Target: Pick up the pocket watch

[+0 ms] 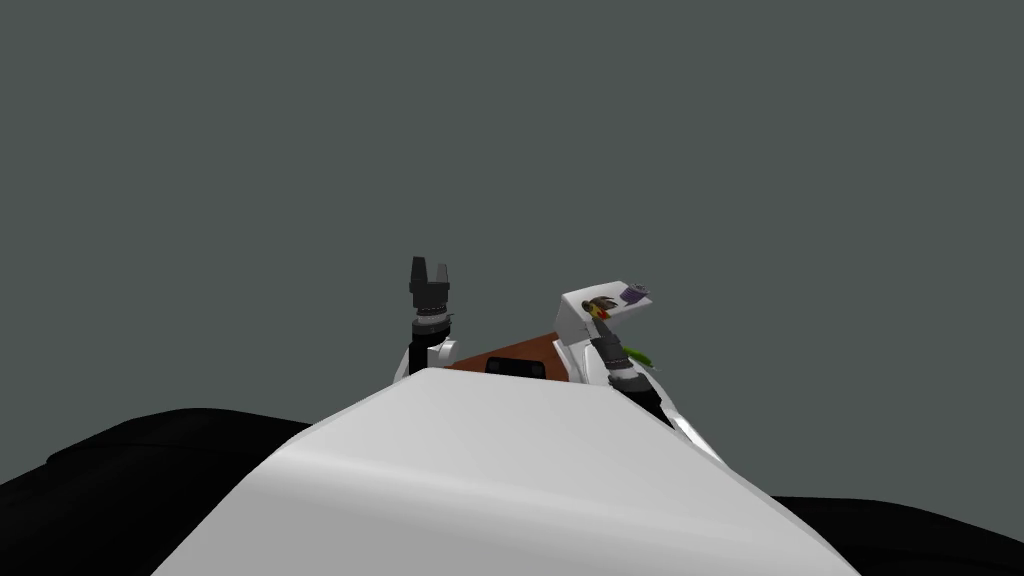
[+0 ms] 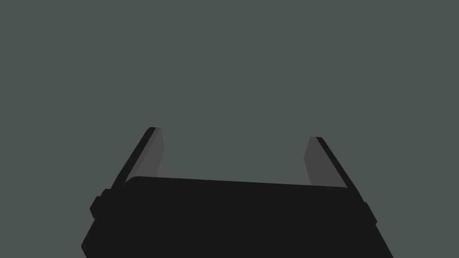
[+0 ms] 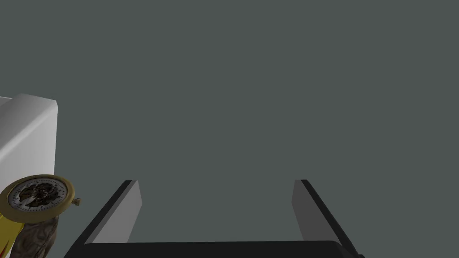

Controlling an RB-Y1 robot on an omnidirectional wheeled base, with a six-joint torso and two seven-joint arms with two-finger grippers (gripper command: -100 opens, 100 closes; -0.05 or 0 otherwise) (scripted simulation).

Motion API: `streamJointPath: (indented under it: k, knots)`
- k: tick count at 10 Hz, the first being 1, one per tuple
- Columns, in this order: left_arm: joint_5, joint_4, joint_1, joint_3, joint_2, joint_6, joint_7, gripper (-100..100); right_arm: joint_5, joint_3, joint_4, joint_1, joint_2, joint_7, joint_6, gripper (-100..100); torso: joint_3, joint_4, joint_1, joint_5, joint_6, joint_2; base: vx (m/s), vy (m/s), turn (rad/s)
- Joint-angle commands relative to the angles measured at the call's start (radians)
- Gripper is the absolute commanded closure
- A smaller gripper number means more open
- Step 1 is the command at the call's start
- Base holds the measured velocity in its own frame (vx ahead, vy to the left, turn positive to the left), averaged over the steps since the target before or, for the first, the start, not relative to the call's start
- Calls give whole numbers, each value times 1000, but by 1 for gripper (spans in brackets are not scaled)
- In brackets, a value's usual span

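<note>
The pocket watch (image 3: 39, 197) has a gold rim, a white dial with dark works and a small crown. It lies against a white block (image 3: 27, 134), off to the side of my right gripper (image 3: 217, 188) and outside its fingers. That gripper is open, with only flat grey between the fingers. In the head view my right forearm (image 1: 612, 362) reaches up to a small white piece of furniture (image 1: 575, 318) bearing small items. My left gripper (image 1: 430, 268) is raised, pointing upward, apart from all this. It stands open (image 2: 235, 134) and holds nothing.
A lumpy grey-brown object (image 3: 38, 239) and a yellow strip (image 3: 8, 233) sit right under the watch. A purple item (image 1: 633, 293) and a green one (image 1: 638, 355) lie by the white furniture. A brown surface (image 1: 510, 352) is beside it. A flat grey backdrop lies beyond, with black areas low at both sides.
</note>
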Motion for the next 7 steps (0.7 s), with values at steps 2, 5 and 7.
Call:
streamJointPath:
  k: [2,5,7]
  knots:
    - [0,0,0,0,0,0,0,0,7,-2,47,17,-71,-2,1,-100,0,0,0,0,0,0,3,7,53]
    - [0,0,0,0,0,0,0,0,21,-1,123,53,-161,-1,2,-100,0,0,0,0,0,0,4,10,76]
    - [0,0,0,0,0,0,0,0,28,0,161,70,-213,0,3,-100,0,0,0,0,0,0,4,12,62]
